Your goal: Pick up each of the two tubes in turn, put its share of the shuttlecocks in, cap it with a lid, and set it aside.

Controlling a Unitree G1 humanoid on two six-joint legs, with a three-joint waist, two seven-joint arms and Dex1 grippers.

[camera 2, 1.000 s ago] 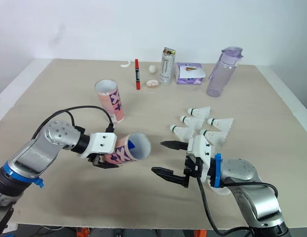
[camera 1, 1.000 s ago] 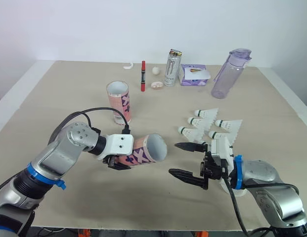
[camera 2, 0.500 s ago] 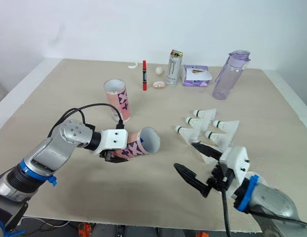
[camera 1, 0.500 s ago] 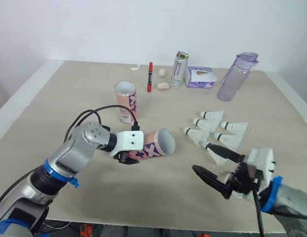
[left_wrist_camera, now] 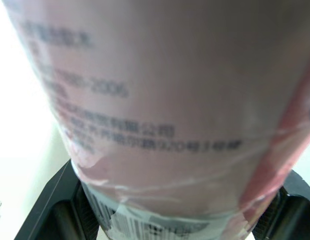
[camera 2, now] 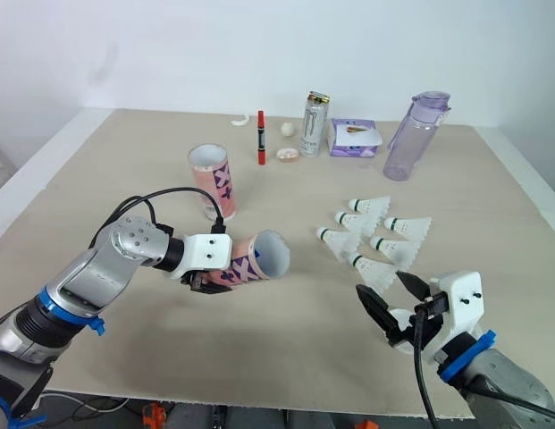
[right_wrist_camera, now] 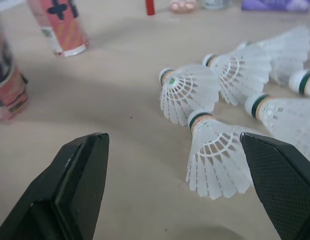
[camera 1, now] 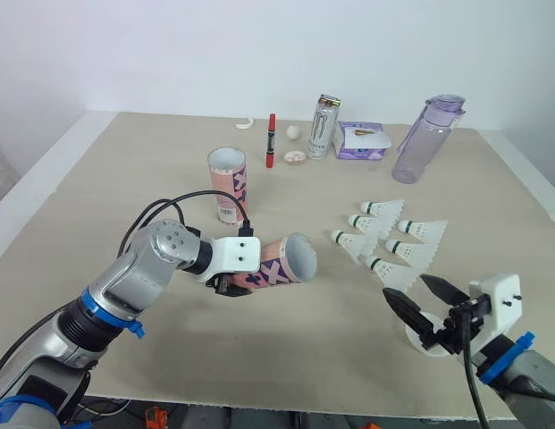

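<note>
Beige table [camera 1: 125, 179] under it all; pink tube [camera 1: 275, 264] clamped tight in the left gripper [camera 1: 228, 286], lying on its side, open mouth facing away from those fingers toward the right gripper [camera 1: 405, 286]; second pink tube [camera 1: 228, 183] upright, well beyond the left fingers; right fingers spread wide, gripping nothing; six shuttlecocks [camera 1: 389, 234] clustered ahead of them, nearest shuttlecock [right_wrist_camera: 214, 160] just off the tips.

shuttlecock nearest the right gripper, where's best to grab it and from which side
The shuttlecock lies on its side, skirt flaring toward the right gripper. Probably take the cork end by the green band, coming from above and straddling it; the feather skirt looks crushable.
</note>
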